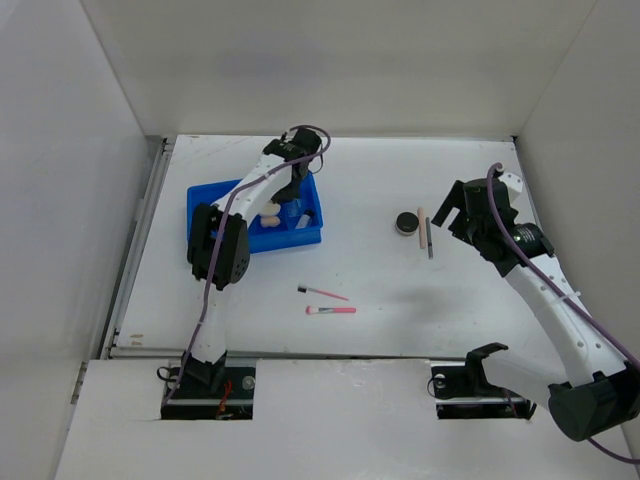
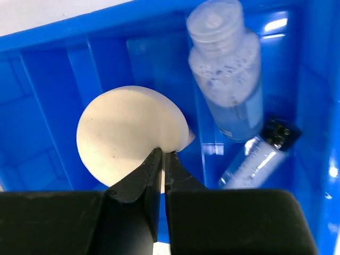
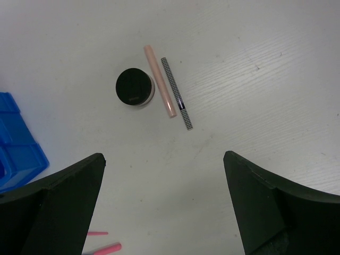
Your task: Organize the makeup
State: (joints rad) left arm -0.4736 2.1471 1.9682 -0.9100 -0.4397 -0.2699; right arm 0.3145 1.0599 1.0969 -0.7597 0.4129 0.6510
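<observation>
White round puff (image 2: 127,133): lies in a middle compartment of the blue divided tray (image 2: 48,74), with a sliver of a peach sponge (image 2: 189,137) showing past its edge. Next compartment over: two clear bottles, the larger (image 2: 228,79) above the small black-capped one (image 2: 257,156), the larger standing upright, the small one lying down. Left gripper (image 2: 163,158): jaws pressed together at the puff's rim; whether they pinch it cannot be told. Right gripper (image 3: 163,159): spread wide, empty, hovering over the table (image 1: 400,330) above the black round jar (image 3: 135,87), beige stick (image 3: 159,81) and dark pencil (image 3: 177,93), which lie side by side. Two pink-handled brushes (image 1: 328,302) sit apart near the table's centre. Step judged: seating the puff. Next likely calls for lifting clear of the tray, then picking one item from the tight cluster without nudging its neighbours.
</observation>
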